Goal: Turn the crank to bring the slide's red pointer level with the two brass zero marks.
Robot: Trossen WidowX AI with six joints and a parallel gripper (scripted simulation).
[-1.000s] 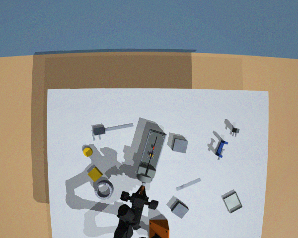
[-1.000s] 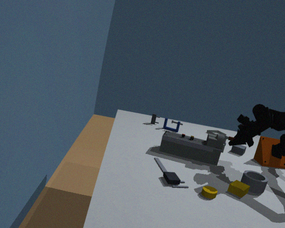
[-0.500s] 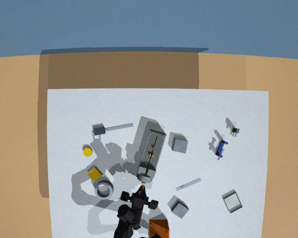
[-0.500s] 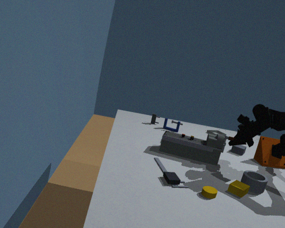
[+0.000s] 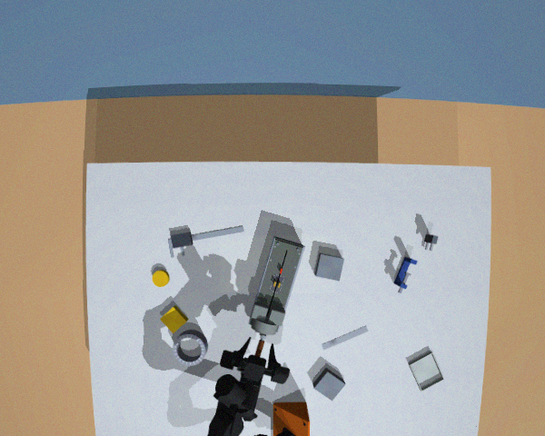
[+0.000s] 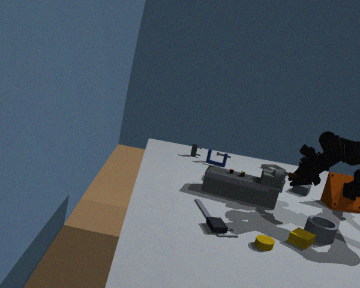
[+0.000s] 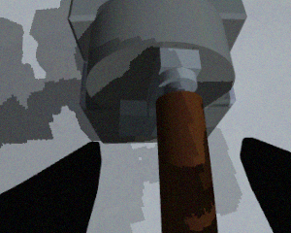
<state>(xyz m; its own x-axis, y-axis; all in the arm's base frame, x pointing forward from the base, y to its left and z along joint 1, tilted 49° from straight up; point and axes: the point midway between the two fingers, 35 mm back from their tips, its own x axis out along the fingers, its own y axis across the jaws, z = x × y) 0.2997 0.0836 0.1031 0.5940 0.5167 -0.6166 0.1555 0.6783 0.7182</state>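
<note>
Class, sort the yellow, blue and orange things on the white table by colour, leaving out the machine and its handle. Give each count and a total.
Yellow: 2 (disc, block)
Blue: 1 (clamp)
Orange: 1 (wedge-shaped piece)
Total: 4
</note>
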